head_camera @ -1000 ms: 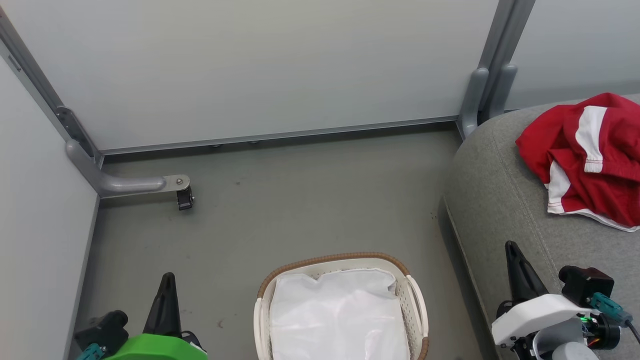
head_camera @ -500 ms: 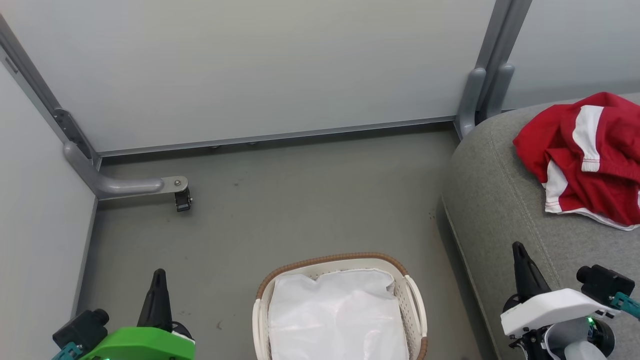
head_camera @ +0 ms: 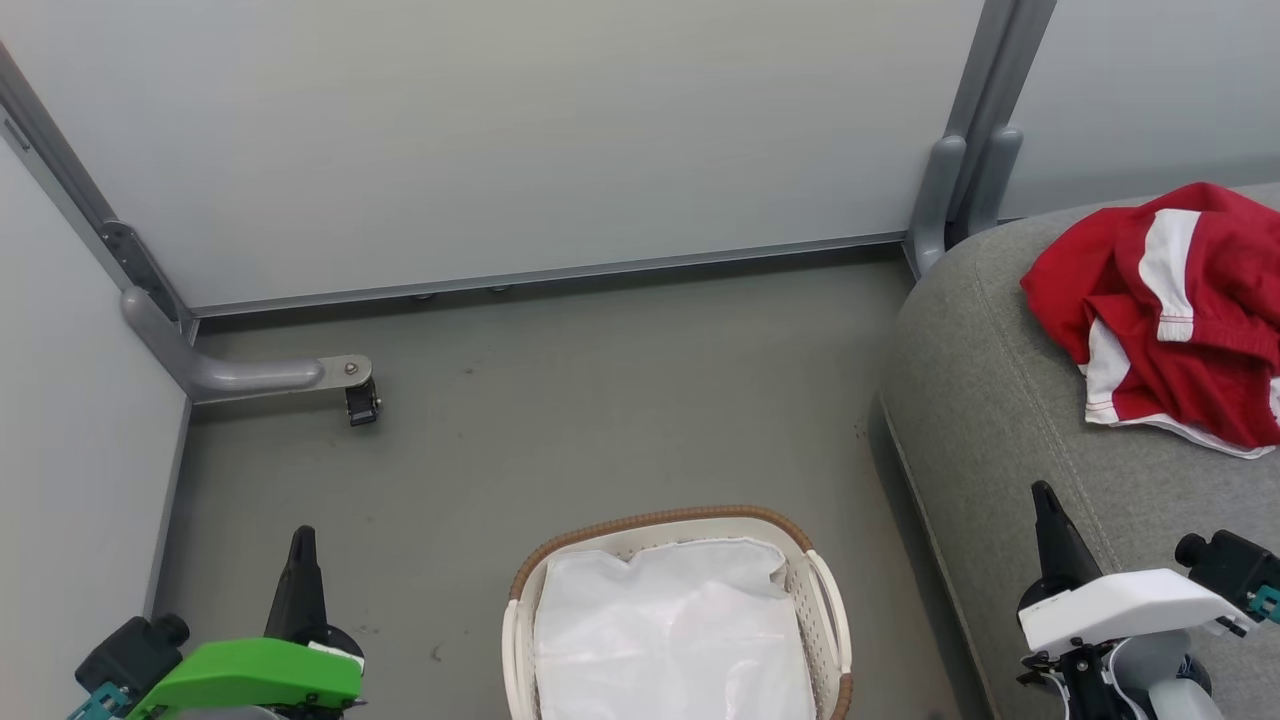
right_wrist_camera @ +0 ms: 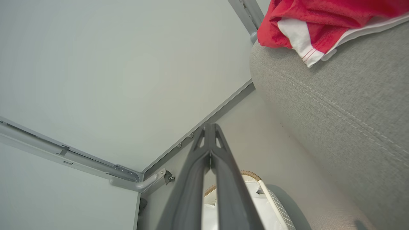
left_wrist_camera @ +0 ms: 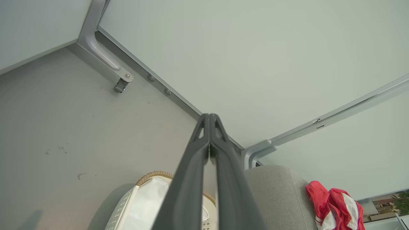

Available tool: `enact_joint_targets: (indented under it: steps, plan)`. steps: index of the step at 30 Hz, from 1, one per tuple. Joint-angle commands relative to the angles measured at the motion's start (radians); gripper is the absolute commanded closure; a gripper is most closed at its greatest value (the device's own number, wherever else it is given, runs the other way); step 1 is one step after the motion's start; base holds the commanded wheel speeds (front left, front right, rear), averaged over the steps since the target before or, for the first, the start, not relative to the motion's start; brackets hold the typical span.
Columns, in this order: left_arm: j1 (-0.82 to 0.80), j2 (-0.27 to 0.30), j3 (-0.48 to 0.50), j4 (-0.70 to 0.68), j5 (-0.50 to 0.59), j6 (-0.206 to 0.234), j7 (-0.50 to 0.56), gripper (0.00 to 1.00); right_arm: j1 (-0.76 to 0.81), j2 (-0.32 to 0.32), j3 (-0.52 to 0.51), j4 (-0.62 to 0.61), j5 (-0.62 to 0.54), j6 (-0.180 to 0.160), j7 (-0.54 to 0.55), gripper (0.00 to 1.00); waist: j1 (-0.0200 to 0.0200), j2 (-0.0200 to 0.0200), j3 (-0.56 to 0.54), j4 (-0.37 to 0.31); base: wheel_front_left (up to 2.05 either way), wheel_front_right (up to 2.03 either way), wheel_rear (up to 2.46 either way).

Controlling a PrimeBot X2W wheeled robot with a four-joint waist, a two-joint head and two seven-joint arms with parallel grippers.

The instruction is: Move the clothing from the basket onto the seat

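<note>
The red clothing (head_camera: 1170, 310) with white stripes lies crumpled on the grey seat (head_camera: 1000, 400) at the right; it also shows in the wrist views (left_wrist_camera: 335, 204) (right_wrist_camera: 316, 22). The white basket (head_camera: 830, 600) with a brown rim (left_wrist_camera: 153, 175) (right_wrist_camera: 271, 195) stands on the floor at the bottom centre, holding a glossy white liner sheet (head_camera: 670, 630). My left gripper (head_camera: 300, 540) (left_wrist_camera: 209, 116) is shut and empty, low at the left of the basket. My right gripper (head_camera: 1042, 495) (right_wrist_camera: 209, 126) is shut and empty, over the seat's front edge.
Pale partition walls (head_camera: 500, 130) close off the far side and the left. A grey bracket foot with a small black caster (head_camera: 360, 405) juts onto the grey floor (head_camera: 600, 420) at the left. A grey post (head_camera: 950, 190) stands by the seat's far corner.
Both grippers have shifted slightly sideways in the head view, the left one leftward, the right one rightward. The view has shifted slightly. The clothing and basket lie as before.
</note>
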Motion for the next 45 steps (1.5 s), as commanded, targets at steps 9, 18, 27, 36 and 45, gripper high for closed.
enact_joint_targets:
  steps: [9, 18, 27, 36, 45]
  plan:
    - [-0.039, 0.012, 0.017, -0.021, -0.120, -0.002, 0.032, 1.00, -0.027, -0.008, -0.013, -0.016, 0.135, -0.001, 0.032, 1.00, 0.0000, 0.0011, -0.001, -0.004, 0.00, 0.00, 0.00]
    - [-0.048, 0.012, 0.028, -0.025, -0.214, -0.002, 0.058, 1.00, -0.031, -0.009, -0.020, -0.017, 0.242, -0.001, 0.058, 1.00, 0.0000, 0.0013, -0.002, -0.008, 0.00, 0.00, 0.00]
    - [-0.055, 0.012, 0.040, -0.029, -0.300, -0.002, 0.082, 1.00, -0.034, -0.010, -0.027, -0.018, 0.340, -0.001, 0.083, 1.00, 0.0000, 0.0015, -0.003, -0.011, 0.00, 0.00, 0.00]
    - [-0.064, 0.012, 0.051, -0.033, -0.376, -0.002, 0.105, 1.00, -0.038, -0.010, -0.033, -0.018, 0.429, -0.001, 0.105, 1.00, 0.0000, 0.0017, -0.004, -0.015, 0.00, 0.00, 0.00]
    - [-0.069, 0.011, 0.061, -0.036, -0.448, -0.003, 0.127, 1.00, -0.038, -0.011, -0.039, -0.019, 0.511, -0.001, 0.125, 1.00, 0.0000, 0.0019, -0.005, -0.019, 0.00, 0.00, 0.00]
